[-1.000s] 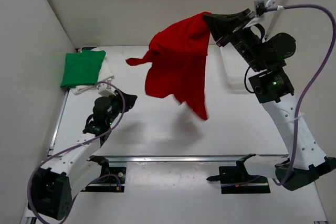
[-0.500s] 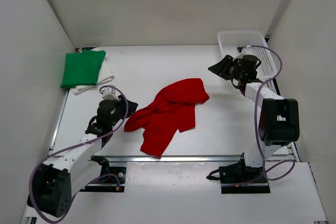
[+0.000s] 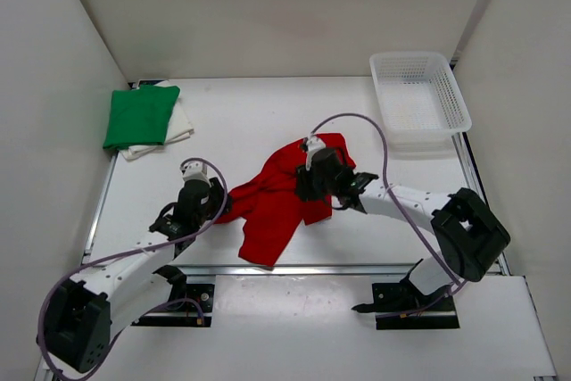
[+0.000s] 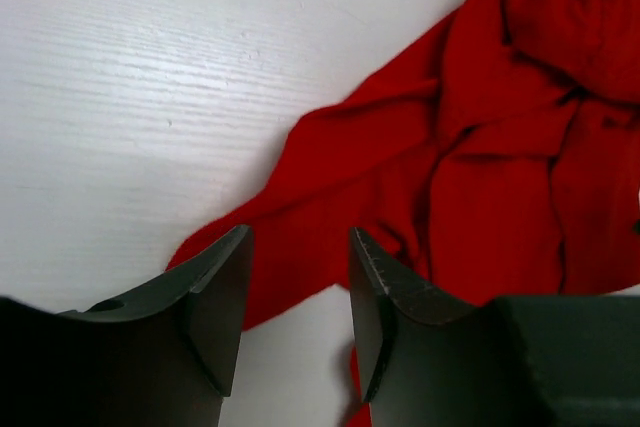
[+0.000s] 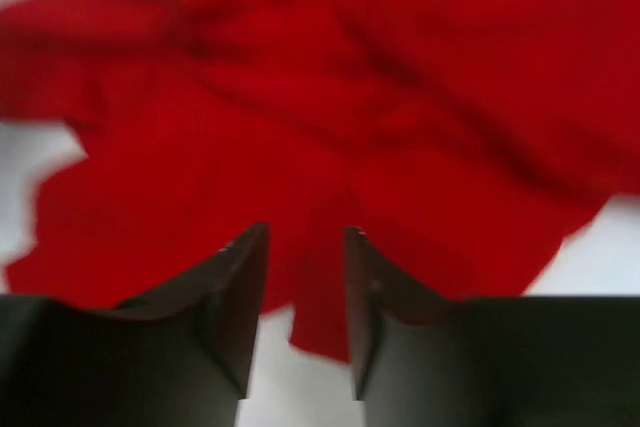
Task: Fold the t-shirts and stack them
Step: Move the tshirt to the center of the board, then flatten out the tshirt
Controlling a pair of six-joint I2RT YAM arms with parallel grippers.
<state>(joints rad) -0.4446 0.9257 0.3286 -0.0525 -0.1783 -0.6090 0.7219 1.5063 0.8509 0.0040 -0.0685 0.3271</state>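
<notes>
Crumpled mid-tabletop (image 3: 268,122): red shirt (image 3: 272,202), left tool (image 4: 298,247) at its edge, right tool (image 5: 305,237) over it, both gaping and empty. Looks soft, light, floppy; probably best pinched at hem corners

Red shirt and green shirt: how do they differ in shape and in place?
The red shirt lies crumpled and unfolded; the green shirt is folded flat. The red shirt is in the middle, near the arms; the green shirt sits on the white shirt at the far left. Both are plain cloth.

The green shirt (image 3: 140,116) covers most of the white shirt (image 3: 183,121).
</notes>
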